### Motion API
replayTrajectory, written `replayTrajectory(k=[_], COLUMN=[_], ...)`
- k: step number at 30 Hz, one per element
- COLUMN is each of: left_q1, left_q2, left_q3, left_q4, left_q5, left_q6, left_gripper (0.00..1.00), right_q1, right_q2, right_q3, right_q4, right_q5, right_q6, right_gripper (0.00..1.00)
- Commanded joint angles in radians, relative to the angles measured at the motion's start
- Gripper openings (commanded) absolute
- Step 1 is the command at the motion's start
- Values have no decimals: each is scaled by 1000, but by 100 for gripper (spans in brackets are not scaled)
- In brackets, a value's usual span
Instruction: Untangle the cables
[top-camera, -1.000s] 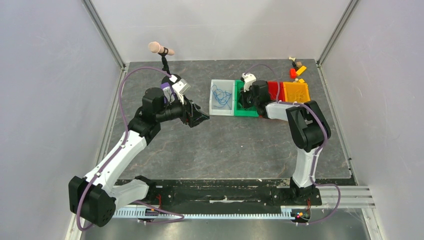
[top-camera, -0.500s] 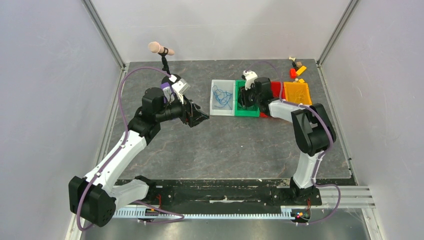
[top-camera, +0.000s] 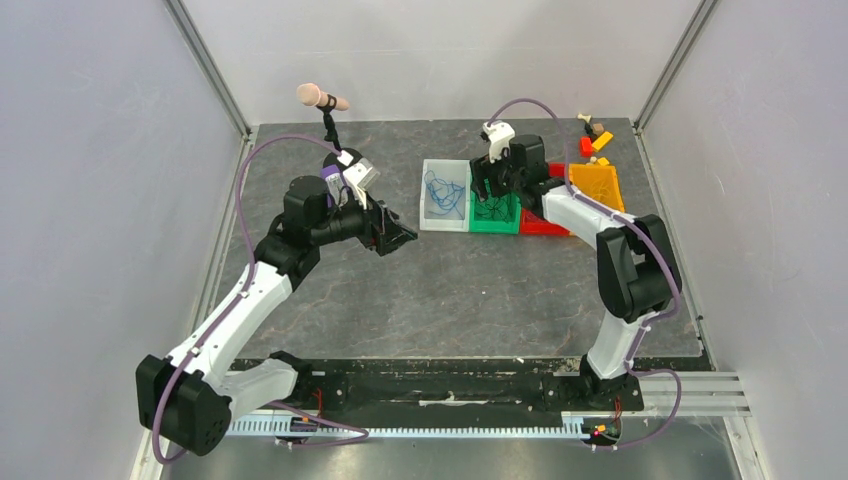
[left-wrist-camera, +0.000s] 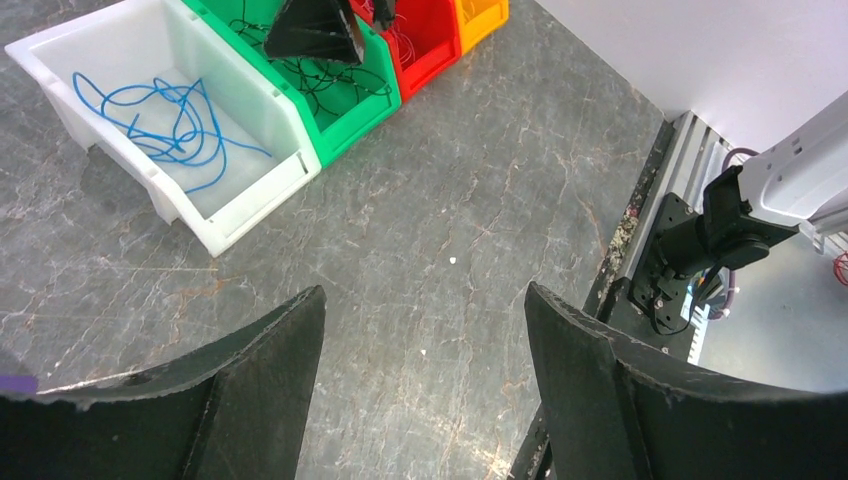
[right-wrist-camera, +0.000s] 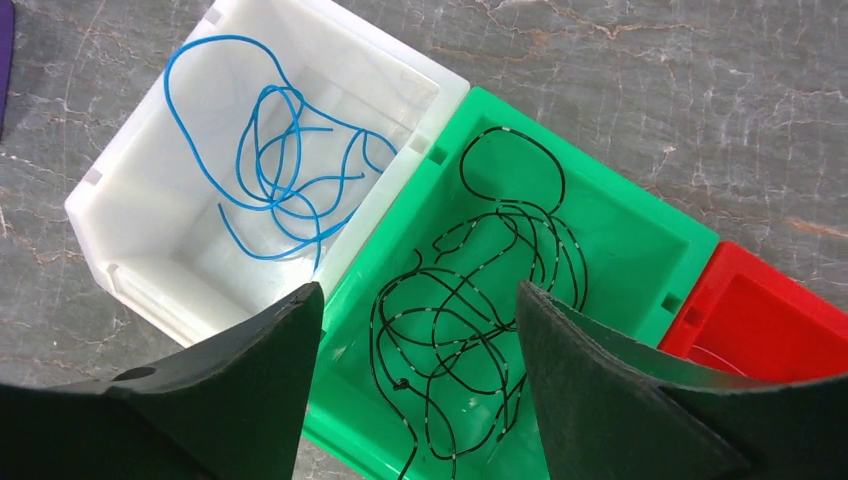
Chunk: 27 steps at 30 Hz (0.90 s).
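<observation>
The left arm bends at center-left of the frame, the right arm stretches to upper center; left gripper (top-camera: 399, 236) and right gripper (top-camera: 490, 192) each show 2 fingers spread.

Smooth, glossy moulded plastic on the white bin (right-wrist-camera: 140, 280), green bin (right-wrist-camera: 640, 240) and red bin (right-wrist-camera: 760, 320). Smooth, slightly shiny plastic sheath on the blue cable (right-wrist-camera: 268, 150) and black cable (right-wrist-camera: 470, 330). Matt, faintly grainy black plastic on the fingers (right-wrist-camera: 620, 400) of the right gripper (right-wrist-camera: 417, 290). Matt grey, stone-veined table (right-wrist-camera: 620, 80).
</observation>
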Motion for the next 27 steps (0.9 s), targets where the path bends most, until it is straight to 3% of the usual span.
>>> replayTrajectory(k=[1, 6, 10, 16, 27], left_q1=[7, 13, 20, 29, 30], left_q2=[-26, -30, -27, -72, -72], left_q3=[51, 63, 101, 68, 59], left_q4=[-32, -75, -164, -160, -130], left_q5=[-32, -47, -71, -76, -65], left_q6=[36, 43, 73, 78, 56], left_gripper=[80, 80, 80, 80, 80], right_q1=[2, 1, 0, 1, 2], right_q2=[-77, -115, -157, -218, -133], right_q3=[94, 160, 202, 145, 107], right_q4=[-45, -154, -347, -646, -639], right_q5=[-19, -61, -81, -98, -49], right_q6=[-25, -61, -160, -273, -277], right_gripper=[74, 75, 62, 55, 49])
